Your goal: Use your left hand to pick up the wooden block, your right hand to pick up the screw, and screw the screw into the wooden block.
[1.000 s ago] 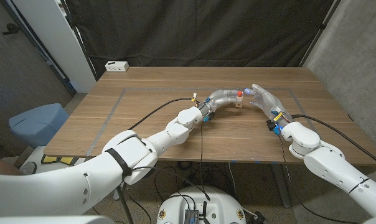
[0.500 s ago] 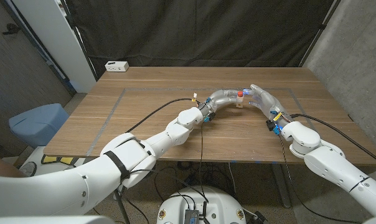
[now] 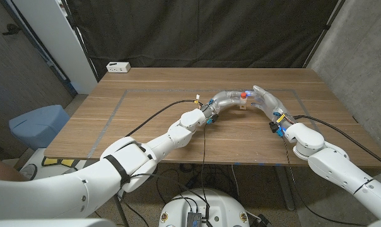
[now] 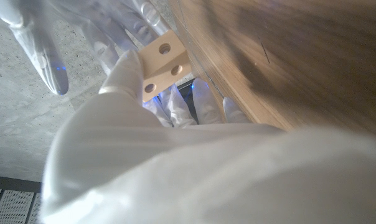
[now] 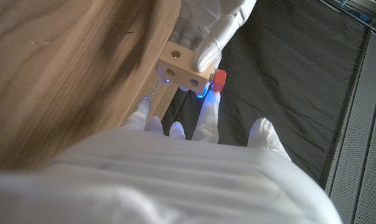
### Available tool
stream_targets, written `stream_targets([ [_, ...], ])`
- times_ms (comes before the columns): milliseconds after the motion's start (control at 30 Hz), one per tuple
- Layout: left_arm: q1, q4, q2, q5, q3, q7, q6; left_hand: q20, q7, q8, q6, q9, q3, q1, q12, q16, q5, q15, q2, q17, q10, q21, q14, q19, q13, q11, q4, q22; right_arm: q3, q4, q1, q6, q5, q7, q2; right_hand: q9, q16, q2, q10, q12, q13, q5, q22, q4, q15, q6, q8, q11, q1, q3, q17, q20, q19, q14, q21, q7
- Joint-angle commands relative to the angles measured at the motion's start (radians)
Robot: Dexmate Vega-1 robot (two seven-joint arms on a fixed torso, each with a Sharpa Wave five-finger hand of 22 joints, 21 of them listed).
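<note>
Dark curtains back our table (image 3: 146, 120); our left hand (image 3: 227, 98) holds the wooden block (image 3: 241, 103) mid-table, right hand (image 3: 264, 98) fingers beside the red-capped screw (image 3: 243, 95) (seemingly seated). Next, we'd judge, turning.

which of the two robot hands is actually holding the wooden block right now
The left hand holds the wooden block: in the right wrist view its fingers wrap over the block's top. The right hand sits beside it, fingers at the red-headed screw.
</note>
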Motion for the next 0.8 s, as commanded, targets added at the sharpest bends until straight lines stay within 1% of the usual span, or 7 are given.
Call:
stream_targets([
  [33, -0.006, 0.013, -0.005, -0.002, 0.001, -0.005, -0.004, -0.004, 0.054, 0.005, 0.092, 0.006, 0.051, -0.057, 0.051, 0.002, 0.007, -0.081, 0.067, 0.005, 0.021, 0.005, 0.008, 0.008, 0.103, -0.007, 0.042, 0.002, -0.001, -0.002, 0.001, -0.001, 0.001, -0.007, 0.003, 0.0, 0.002, -0.002, 0.003, 0.008, 0.004, 0.005, 0.004, 0.002, 0.003, 0.023, 0.009, -0.009, -0.002, 0.001, 0.004, 0.003, -0.002, -0.003, 0.0, 0.001],
  [67, -0.008, 0.017, -0.007, -0.002, 0.001, -0.005, -0.005, -0.004, 0.055, 0.005, 0.092, 0.006, 0.051, -0.058, 0.051, 0.002, 0.007, -0.081, 0.065, 0.005, 0.021, 0.005, 0.008, 0.008, 0.103, -0.007, 0.042, 0.002, 0.0, -0.004, 0.0, -0.003, -0.001, -0.012, 0.004, 0.0, 0.002, -0.002, 0.004, 0.009, 0.004, 0.006, 0.004, 0.002, 0.003, 0.031, 0.012, -0.013, -0.002, 0.001, 0.004, 0.003, -0.002, -0.002, 0.0, 0.003],
  [100, -0.009, 0.021, -0.008, -0.002, 0.001, -0.006, -0.006, -0.004, 0.055, 0.005, 0.092, 0.006, 0.051, -0.059, 0.051, 0.002, 0.007, -0.081, 0.067, 0.005, 0.02, 0.005, 0.008, 0.008, 0.103, -0.007, 0.043, 0.002, 0.0, -0.004, -0.001, -0.003, -0.001, -0.012, 0.003, 0.0, 0.002, -0.001, 0.008, 0.01, 0.004, 0.006, 0.004, 0.002, 0.004, 0.033, 0.012, -0.011, -0.002, 0.001, 0.004, 0.003, -0.001, -0.001, 0.0, 0.003],
  [200, -0.011, 0.026, -0.01, -0.004, 0.0, -0.009, -0.008, -0.004, 0.054, 0.005, 0.092, 0.006, 0.052, -0.058, 0.051, 0.002, 0.007, -0.08, 0.067, 0.005, 0.02, 0.005, 0.008, 0.008, 0.103, -0.007, 0.042, 0.002, 0.001, -0.007, -0.003, -0.007, 0.0, -0.016, 0.003, 0.0, 0.003, 0.0, 0.016, 0.013, 0.004, 0.006, 0.004, 0.002, 0.003, 0.051, 0.018, -0.015, -0.002, 0.001, 0.003, 0.002, 0.0, 0.001, 0.001, 0.009],
  [433, -0.014, 0.033, -0.012, -0.003, 0.0, -0.01, -0.01, -0.005, 0.055, 0.005, 0.093, 0.006, 0.052, -0.058, 0.052, 0.002, 0.007, -0.08, 0.066, 0.005, 0.021, 0.005, 0.008, 0.008, 0.103, -0.007, 0.042, 0.002, 0.001, -0.008, -0.007, -0.005, -0.003, -0.018, 0.002, 0.0, 0.005, 0.002, 0.024, 0.015, 0.004, 0.007, 0.004, 0.002, 0.002, 0.077, 0.026, -0.015, -0.001, 0.002, 0.003, 0.002, 0.005, 0.005, 0.003, 0.019],
  [533, -0.014, 0.033, -0.012, -0.004, 0.0, -0.011, -0.01, -0.004, 0.055, 0.005, 0.093, 0.006, 0.052, -0.058, 0.052, 0.002, 0.007, -0.08, 0.067, 0.005, 0.021, 0.005, 0.008, 0.008, 0.104, -0.007, 0.042, 0.002, 0.002, -0.01, -0.008, -0.01, 0.0, -0.023, 0.004, 0.001, 0.006, 0.003, 0.03, 0.016, 0.004, 0.007, 0.004, 0.001, 0.002, 0.087, 0.029, -0.021, -0.001, 0.003, 0.003, 0.002, 0.006, 0.008, 0.004, 0.019],
  [800, -0.014, 0.037, -0.014, -0.005, -0.001, -0.01, -0.012, -0.006, 0.056, 0.005, 0.093, 0.006, 0.053, -0.058, 0.052, 0.001, 0.008, -0.079, 0.067, 0.005, 0.021, 0.005, 0.007, 0.009, 0.104, -0.006, 0.042, 0.002, 0.003, -0.012, -0.012, -0.011, -0.002, -0.023, 0.001, 0.001, 0.008, 0.005, 0.04, 0.018, 0.004, 0.008, 0.004, 0.001, -0.001, 0.106, 0.034, -0.024, 0.001, 0.004, 0.002, 0.001, 0.01, 0.015, 0.005, 0.024],
])
